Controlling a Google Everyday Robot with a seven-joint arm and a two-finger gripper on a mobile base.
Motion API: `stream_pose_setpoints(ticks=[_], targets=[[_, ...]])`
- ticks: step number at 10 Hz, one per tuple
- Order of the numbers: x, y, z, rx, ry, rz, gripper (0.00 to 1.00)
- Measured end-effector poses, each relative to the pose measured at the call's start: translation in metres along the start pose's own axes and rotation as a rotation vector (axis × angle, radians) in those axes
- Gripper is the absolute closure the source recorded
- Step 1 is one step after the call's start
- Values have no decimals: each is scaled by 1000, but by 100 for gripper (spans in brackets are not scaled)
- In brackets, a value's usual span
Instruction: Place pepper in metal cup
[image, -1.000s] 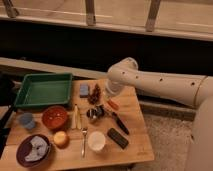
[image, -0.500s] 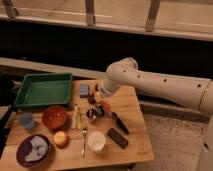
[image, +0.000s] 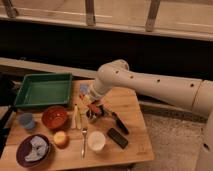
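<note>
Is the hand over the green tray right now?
No, the hand holds the pepper at the metal cup, apart from the green tray.

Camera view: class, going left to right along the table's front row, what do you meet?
Purple plate, yellow fruit, fork, white cup, black block. Behind them the pincer, shut on the pepper, sits at the metal cup.
</note>
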Motion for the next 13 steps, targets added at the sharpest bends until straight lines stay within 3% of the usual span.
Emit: stream_pose_setpoints(ticks=[2,4,11,13], targets=[[-4,19,1,-43,2,-68,100],[-4,28,1,-63,16,-96,100],[-3,27,2,-60,17,-99,100],[-13,28,16,-56,12,-128,100]])
